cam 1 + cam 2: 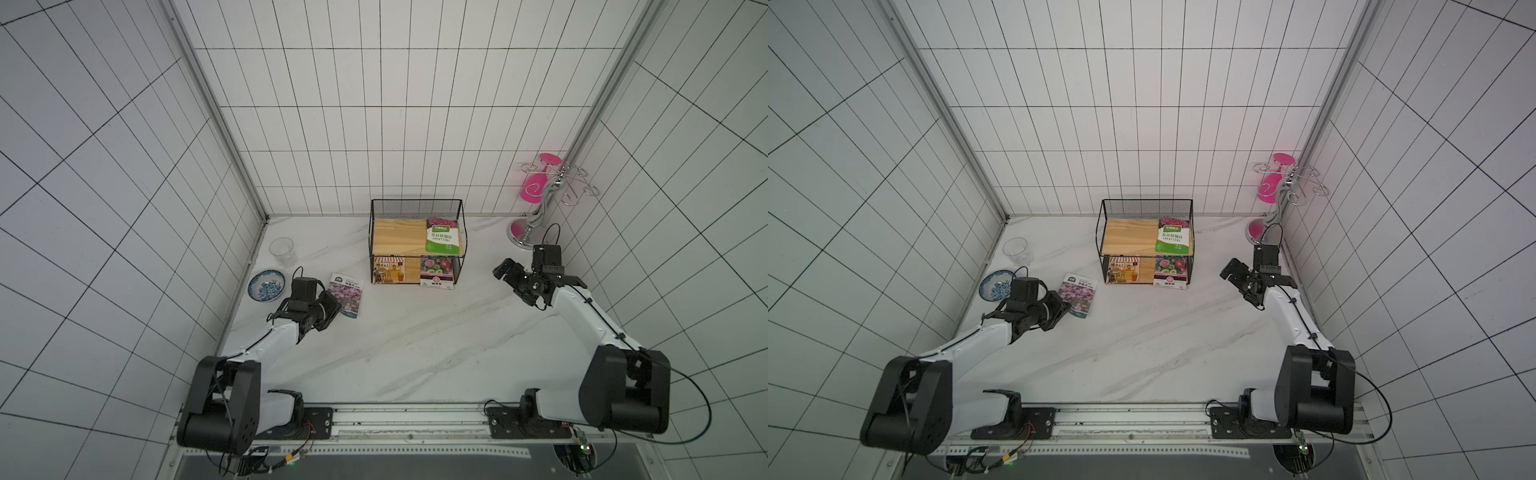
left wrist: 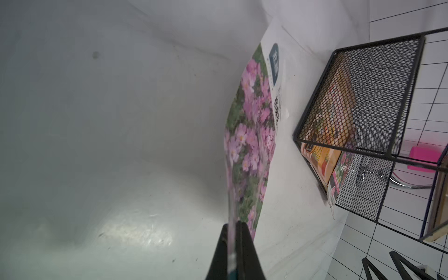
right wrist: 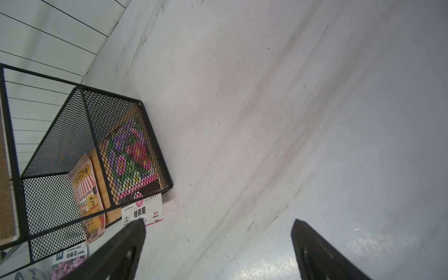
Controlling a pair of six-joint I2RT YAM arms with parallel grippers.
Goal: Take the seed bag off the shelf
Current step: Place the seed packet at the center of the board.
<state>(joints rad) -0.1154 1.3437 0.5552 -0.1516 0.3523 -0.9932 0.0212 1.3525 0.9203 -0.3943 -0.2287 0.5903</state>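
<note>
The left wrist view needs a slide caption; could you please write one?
Left tool shut on the pink-flower seed bag at its edge, the shelf beside it.

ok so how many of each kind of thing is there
seed bags: 4 (purple in left end effector, green and two more on shelf)
shelf: 1
clear cup: 1
blue bowl: 1
chrome stand with pink glasses: 1
total: 8

Pink-flowered seed bag (image 1: 348,293) is off the black two-tier shelf (image 1: 397,236), nearby.
</note>
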